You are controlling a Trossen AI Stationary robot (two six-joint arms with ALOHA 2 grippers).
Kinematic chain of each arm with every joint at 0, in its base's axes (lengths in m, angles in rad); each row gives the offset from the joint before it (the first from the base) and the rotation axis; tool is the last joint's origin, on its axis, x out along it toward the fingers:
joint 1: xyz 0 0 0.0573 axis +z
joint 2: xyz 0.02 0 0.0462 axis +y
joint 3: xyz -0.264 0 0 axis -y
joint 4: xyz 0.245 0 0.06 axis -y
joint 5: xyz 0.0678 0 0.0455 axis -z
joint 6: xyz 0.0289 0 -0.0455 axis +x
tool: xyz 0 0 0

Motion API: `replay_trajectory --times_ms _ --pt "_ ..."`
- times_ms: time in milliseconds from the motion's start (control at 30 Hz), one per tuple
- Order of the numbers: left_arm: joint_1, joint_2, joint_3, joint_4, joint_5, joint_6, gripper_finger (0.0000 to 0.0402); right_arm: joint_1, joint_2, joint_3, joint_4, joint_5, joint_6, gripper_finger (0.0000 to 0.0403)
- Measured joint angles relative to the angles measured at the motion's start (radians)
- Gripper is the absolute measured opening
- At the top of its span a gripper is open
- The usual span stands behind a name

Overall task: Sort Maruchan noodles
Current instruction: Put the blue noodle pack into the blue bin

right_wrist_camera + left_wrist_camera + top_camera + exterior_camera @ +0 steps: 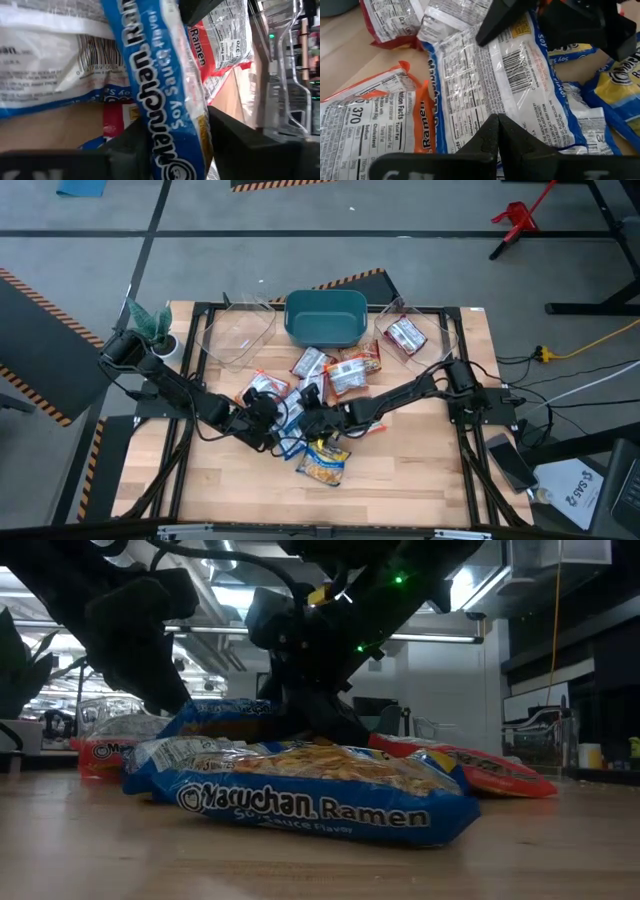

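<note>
Several Maruchan noodle packets (320, 385) lie piled flat at the table's middle, some overlapping. A blue-white one (310, 790) lies nearest the near edge. One dark red packet (405, 335) lies in the right clear container. My left gripper (262, 418) is low over the pile's left side, shut on a blue-white packet (510, 85) lying printed back up. My right gripper (315, 420) meets it from the right, closing on a blue packet edge (170, 100). In the low view both arms (310, 670) stand behind the front packet. My left gripper has its shut fingertips (492, 125) on the white back of the blue-white packet, about the middle (495, 107), slanting down from the table's left. The fingers hide whether a fold lies between them. The packet lies on other packets. My right gripper is closing on the long blue printed edge (172, 125) of a blue-white packet between its two fingers (230, 135), coming low from the table's right. That edge stands turned up on its side in the gap. The white back beside it (55, 65) lies on the pile.
A teal bin (325, 317) stands at the far middle, between a clear container on the left (238, 332) and one on the right (445, 330). A small plant (152, 325) stands at the far left corner. Bare wood (400, 470) shows toward the near edge.
</note>
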Motion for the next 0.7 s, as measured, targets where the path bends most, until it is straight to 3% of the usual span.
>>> replay_trajectory --times_ms 300,500,700 --pt "-0.002 -0.004 0.135 -0.127 0.091 0.03 0.0 0.048 0.0 0.083 -0.127 0.043 0.007 0.011" --pt "-0.016 -0.048 0.315 -0.37 0.037 0.029 0.0 0.047 -0.007 0.149 -0.197 0.116 0.053 0.011" --pt "-0.042 -0.104 0.466 -0.605 -0.039 0.026 0.0 0.014 -0.055 0.175 -0.203 0.113 0.105 0.011"
